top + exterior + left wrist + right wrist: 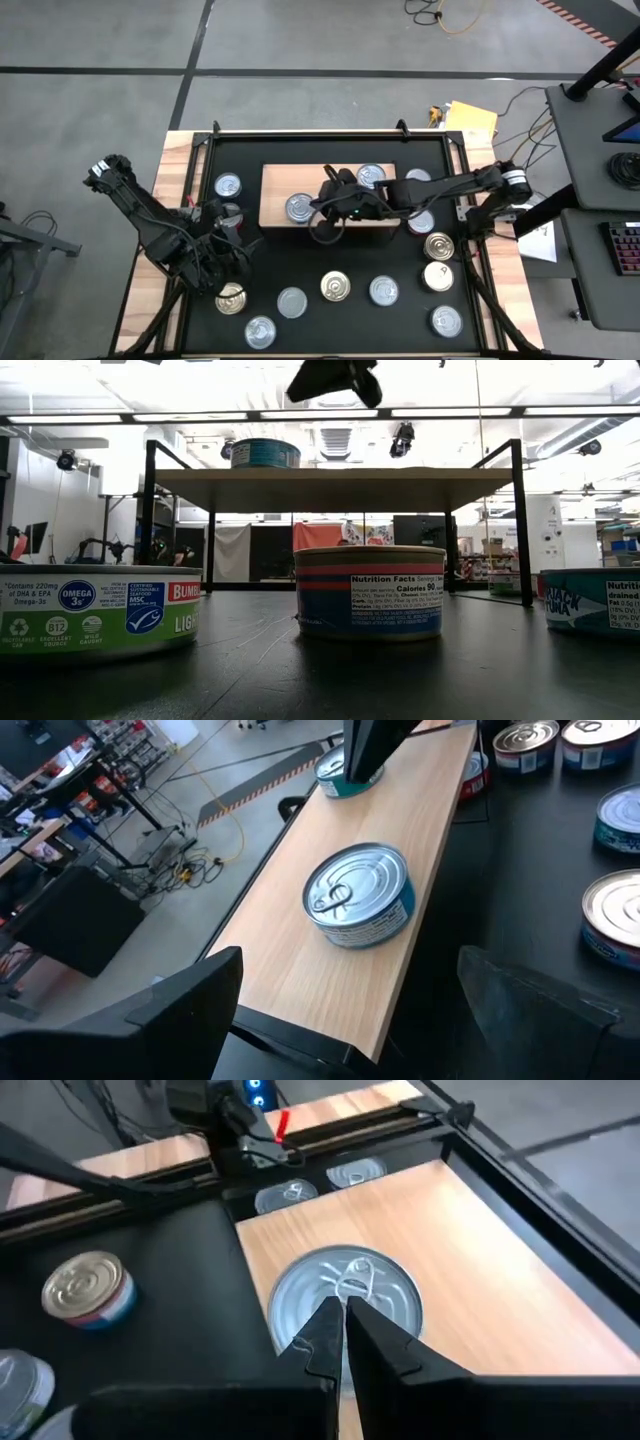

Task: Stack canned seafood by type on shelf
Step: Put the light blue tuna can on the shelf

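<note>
Now, right gripper (340,1335) shut, above shelf (275,205) tin (300,208)

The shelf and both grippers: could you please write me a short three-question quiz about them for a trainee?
1. True or false: the right gripper, above a can on the shelf, is shut.
2. How many cans stand on the shelf?
3. The left gripper is: A) shut on a can; B) open and empty; C) resting on the shelf.
Key: 1 true; 2 two; 3 B.
</note>
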{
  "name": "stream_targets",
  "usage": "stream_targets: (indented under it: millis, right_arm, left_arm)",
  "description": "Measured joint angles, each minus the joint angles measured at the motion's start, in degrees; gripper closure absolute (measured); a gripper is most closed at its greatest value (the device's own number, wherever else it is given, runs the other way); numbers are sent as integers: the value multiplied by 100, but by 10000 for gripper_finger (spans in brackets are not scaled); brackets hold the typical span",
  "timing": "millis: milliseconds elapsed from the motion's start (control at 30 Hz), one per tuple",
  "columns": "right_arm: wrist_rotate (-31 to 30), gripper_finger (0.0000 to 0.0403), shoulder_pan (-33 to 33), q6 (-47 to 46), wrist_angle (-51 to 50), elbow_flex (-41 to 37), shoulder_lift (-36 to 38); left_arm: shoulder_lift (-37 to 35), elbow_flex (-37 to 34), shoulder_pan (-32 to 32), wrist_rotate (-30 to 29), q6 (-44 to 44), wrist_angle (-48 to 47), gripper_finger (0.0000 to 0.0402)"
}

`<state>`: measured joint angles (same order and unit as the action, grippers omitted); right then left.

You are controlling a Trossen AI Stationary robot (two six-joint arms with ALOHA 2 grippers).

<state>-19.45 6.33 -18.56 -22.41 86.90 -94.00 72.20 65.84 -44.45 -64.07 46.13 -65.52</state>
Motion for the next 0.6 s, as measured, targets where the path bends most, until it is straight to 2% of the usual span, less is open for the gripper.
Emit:
stream_targets:
  millis: [300,600]
  right_arm:
    - [-4,394,0,-135,-140,394,-561]
    - [-6,394,-11,-436,-346,541,-730]
  left_arm:
    - [0,0,0,-4,46,0,47]
    - [2,0,0,-7,61,0,47]
